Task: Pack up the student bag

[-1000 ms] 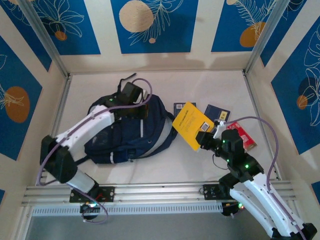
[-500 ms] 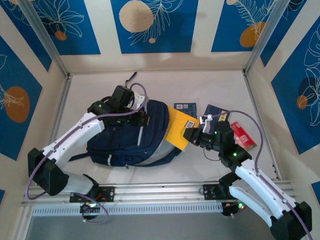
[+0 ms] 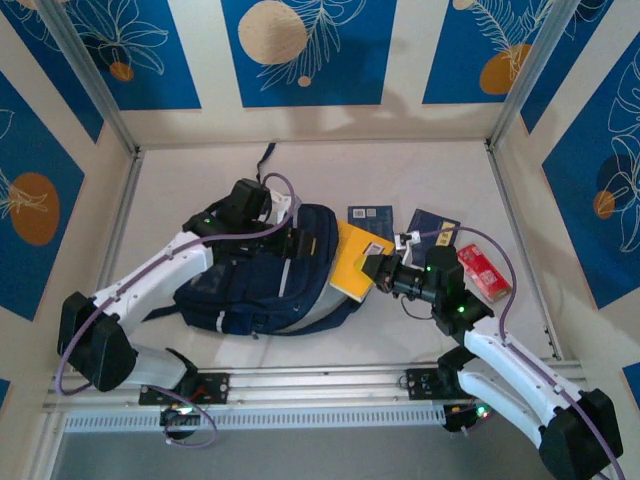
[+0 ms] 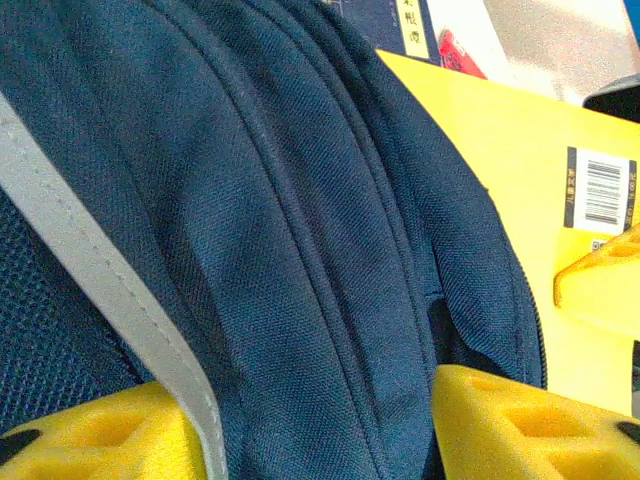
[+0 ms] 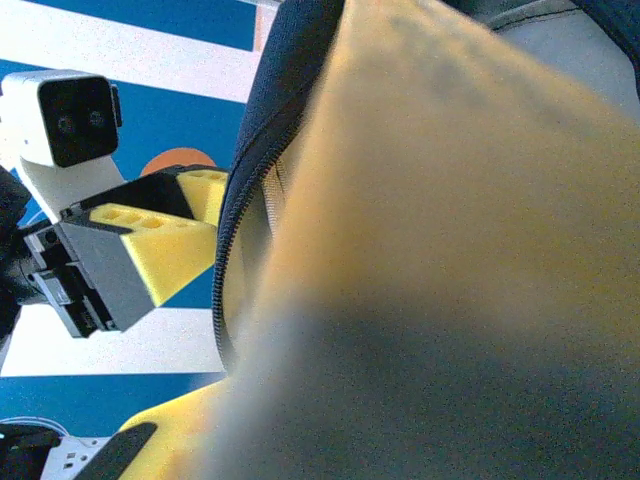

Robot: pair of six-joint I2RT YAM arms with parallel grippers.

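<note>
The navy student bag point(image 3: 250, 275) lies on its side at the table's left centre, mouth facing right. A yellow book point(image 3: 357, 262) is partly inside that mouth, its right end sticking out. My right gripper point(image 3: 380, 270) is shut on the book's right end. My left gripper point(image 3: 300, 240) is over the upper rim of the bag's mouth. In the left wrist view its yellow fingers point(image 4: 520, 420) stand apart, open, with navy bag fabric point(image 4: 300, 230) between them and the yellow book point(image 4: 510, 170) beyond. In the right wrist view the blurred yellow book point(image 5: 450, 200) sits beside the bag's zipper point(image 5: 232, 250).
Two dark blue booklets point(image 3: 370, 214) point(image 3: 433, 222) lie behind the book on the white table. A red packet point(image 3: 484, 272) lies to the right of my right arm. Patterned walls and metal posts close in the table on three sides.
My right gripper has pushed the yellow book leftward, deeper into the bag's mouth. My left gripper has opened and let go of the bag's rim.
</note>
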